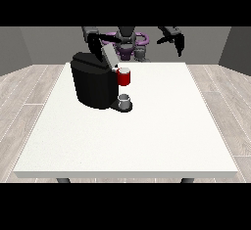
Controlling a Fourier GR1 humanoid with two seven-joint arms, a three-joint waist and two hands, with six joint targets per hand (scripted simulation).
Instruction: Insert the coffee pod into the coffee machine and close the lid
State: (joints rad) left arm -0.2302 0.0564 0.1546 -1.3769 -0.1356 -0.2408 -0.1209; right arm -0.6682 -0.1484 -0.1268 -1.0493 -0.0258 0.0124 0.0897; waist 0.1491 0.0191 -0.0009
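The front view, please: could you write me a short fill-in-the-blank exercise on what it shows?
1. The coffee machine is coloured ____.
2. The brew head at its front is ____.
3. The small grey cup stands directly ____ the brew head.
4. The hand at the view's right is raised above the ____ table.

Missing words: black; red; below; white

This is a plain, bare indoor room set up as a test bench rather than a lived-in home: grey walls [235,45] meet a pale wood-plank floor [29,89], and a large white table [147,141] fills the middle. The humanoid robot [128,40] stands behind the table's far edge, and below the fingers of the hand at the view's left, a black coffee machine [93,84] with a red pod holder [124,77] stands on the table. A small grey cup [125,100] sits on the machine's base.
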